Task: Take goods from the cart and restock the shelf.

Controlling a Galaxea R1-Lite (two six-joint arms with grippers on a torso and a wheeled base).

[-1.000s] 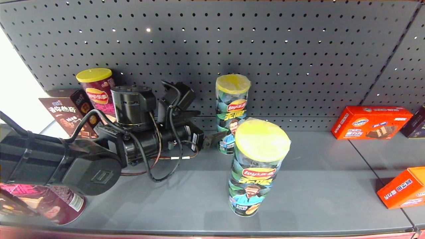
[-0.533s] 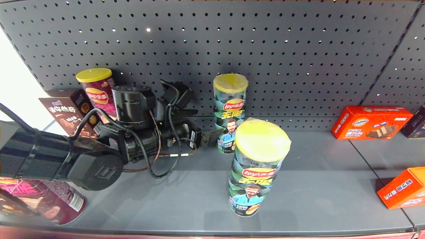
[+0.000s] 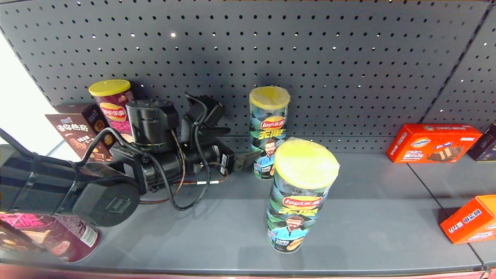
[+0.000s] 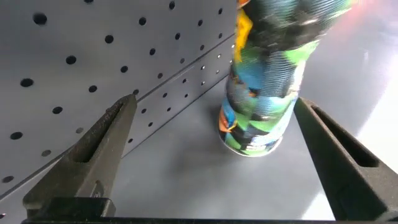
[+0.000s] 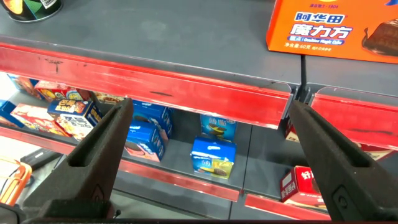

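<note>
Chip can (image 3: 269,131) stands upright at the back of the shelf (image 3: 368,217), by the pegboard (image 3: 310,58), w/ the left tool (image 4: 216,104) spread wide on either side of its base, not clamped. A 2nd, matching can (image 3: 298,193) stands nearer the shelf front. Right tool (image 5: 211,107), also spread apart & empty, hangs near the red shelf edge (image 5: 186,78), by an orange box (image 5: 329,28).

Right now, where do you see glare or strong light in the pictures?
Head view: white washout beyond the brown box, bright dots through holes in the back panel. Left wrist view: glare on the shelf next to the can. Right wrist view: even light.
</note>
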